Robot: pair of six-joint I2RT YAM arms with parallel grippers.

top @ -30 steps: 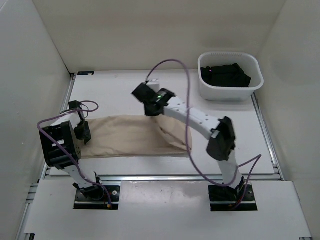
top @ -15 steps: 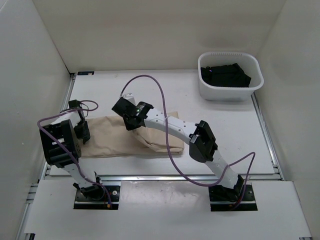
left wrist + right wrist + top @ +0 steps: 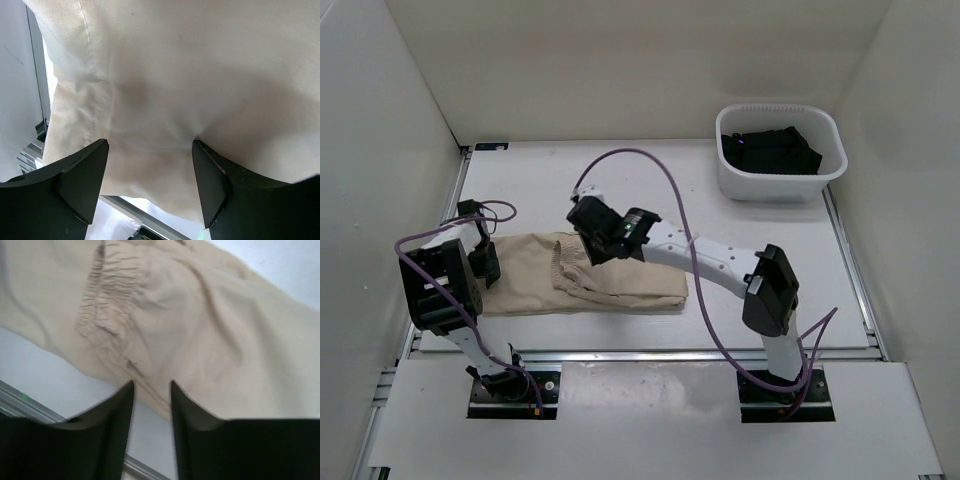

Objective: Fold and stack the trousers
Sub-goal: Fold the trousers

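Since the frame half a second ago, the right gripper (image 3: 595, 245) has shifted a little back toward the white plastic basket (image 3: 772, 188), the right arm's elbow has swung out toward the basket side, and the large light beige cotton trousers (image 3: 625, 288) have settled flat with one end laid over the rest. They lie as a long folded band on the white table (image 3: 570, 180), well apart from the basket and to its front-left. A gathered elastic waistband (image 3: 560, 258) faces up on the part of the band farther from the basket. The right gripper hangs over the trousers just on the basket side of that waistband. In the right wrist view its two black fingers (image 3: 116, 415) stand only narrowly parted with nothing between them, and the wrinkled cloth (image 3: 210, 335) and puckered waistband (image 3: 105, 305) lie beyond the tips. The left gripper (image 3: 485, 268) sits at the end of the trousers farthest from the basket. In the left wrist view its jaws are spread wide and the beige cloth (image 3: 175, 75) fills the space past them. One fingertip (image 3: 202, 150) meets a small pucker in the fabric, but no cloth is pinched between the two. Dark folded clothes (image 3: 770, 150) fill the basket, and a purple cable (image 3: 650, 160) arches above the right arm.
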